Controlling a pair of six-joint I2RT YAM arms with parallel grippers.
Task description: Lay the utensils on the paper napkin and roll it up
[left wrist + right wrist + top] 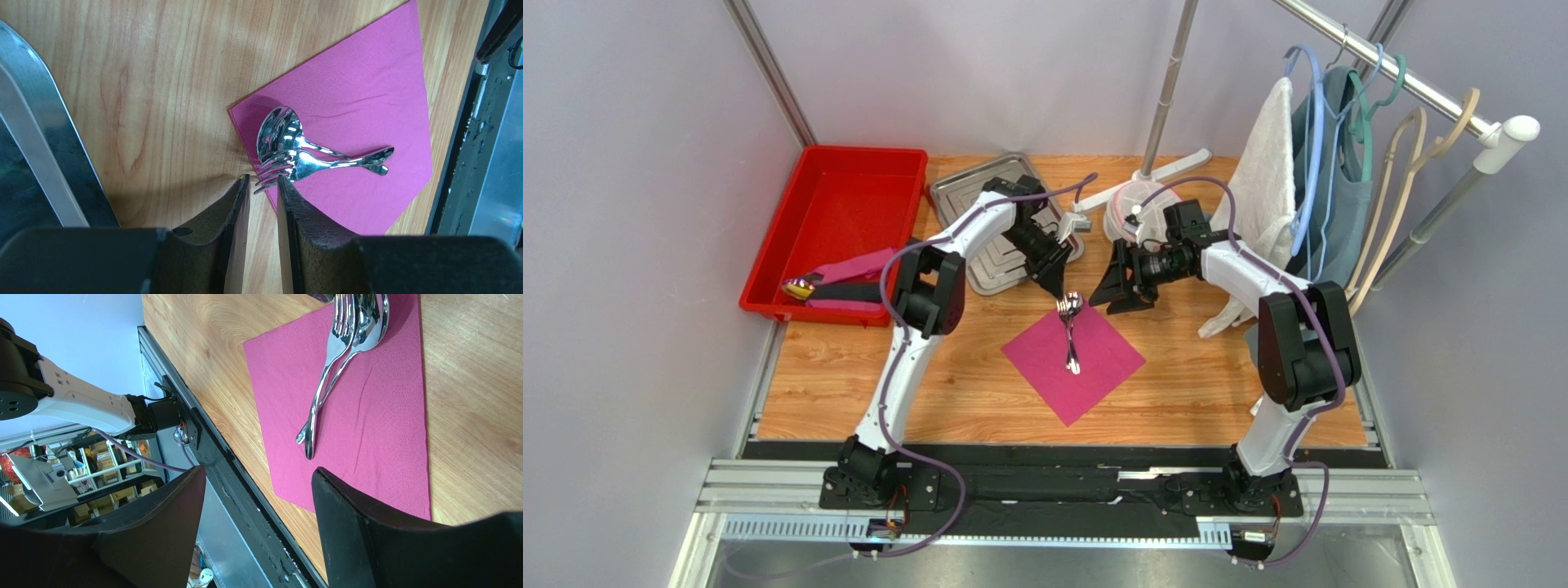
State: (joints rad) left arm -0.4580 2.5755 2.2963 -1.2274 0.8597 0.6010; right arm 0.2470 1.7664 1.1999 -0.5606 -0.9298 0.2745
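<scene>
The magenta paper napkin [1090,368] lies flat on the wooden table, turned like a diamond. A silver fork [307,163] and spoon [279,131] lie together on it, heads at its far corner; they show in the top view [1070,333] and the right wrist view [334,361]. My left gripper [1059,289] hovers just above the utensil heads, its jaws a narrow gap apart [263,179] with nothing between them. My right gripper [1124,289] is wide open and empty [258,471], to the right of the napkin [380,416], which also shows in the left wrist view [368,92].
A steel tray [983,181] lies at the back behind the left arm. A red bin [836,221] with a pink napkin bundle stands at the left. A clothes rack with a white towel [1265,172] and hangers stands at the right, its round base [1130,211] behind the right gripper.
</scene>
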